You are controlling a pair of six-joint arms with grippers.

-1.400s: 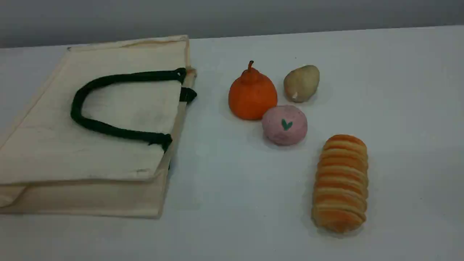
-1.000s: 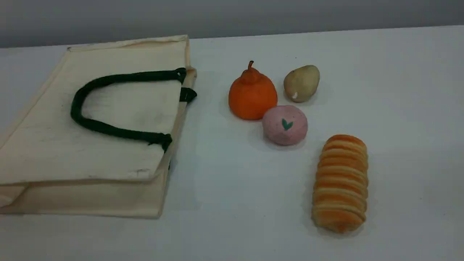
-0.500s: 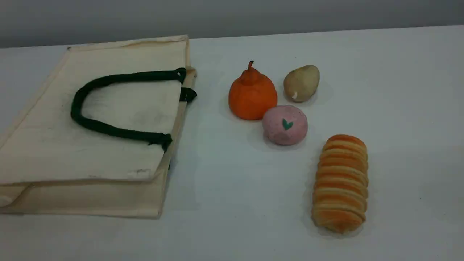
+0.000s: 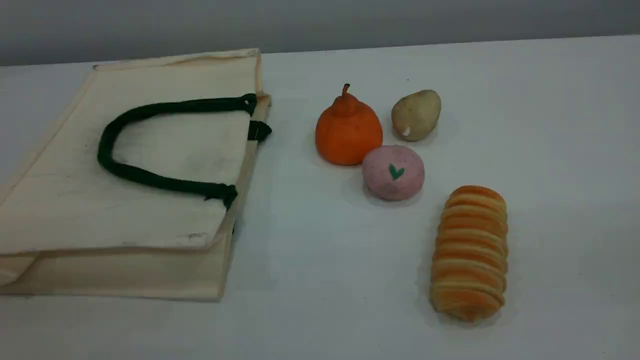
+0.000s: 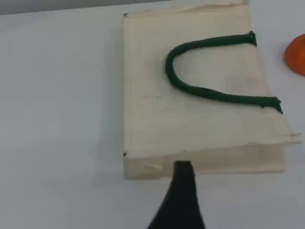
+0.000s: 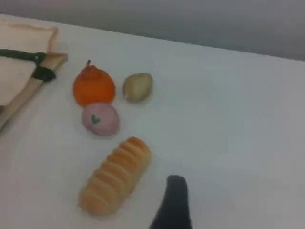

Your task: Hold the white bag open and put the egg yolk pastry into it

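Both sets of fingers are shut and hold nothing. Just past the left fingers [image 5: 183, 179] the white bag [image 5: 195, 95] lies flat on the desk [image 4: 325, 280]. Beyond the right fingers [image 6: 175, 191] lies the striped bread roll [image 6: 116, 175], then the pink ball [image 6: 100, 119], and farthest the egg yolk pastry [image 6: 137, 87], beside the orange fruit [image 6: 94, 87].

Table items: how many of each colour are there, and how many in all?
Cream-white: 1, the bag
Orange: 1, the fruit
Beige-tan: 1, the pastry
Pink: 1, the ball
Golden striped: 1, the roll
Total: 5
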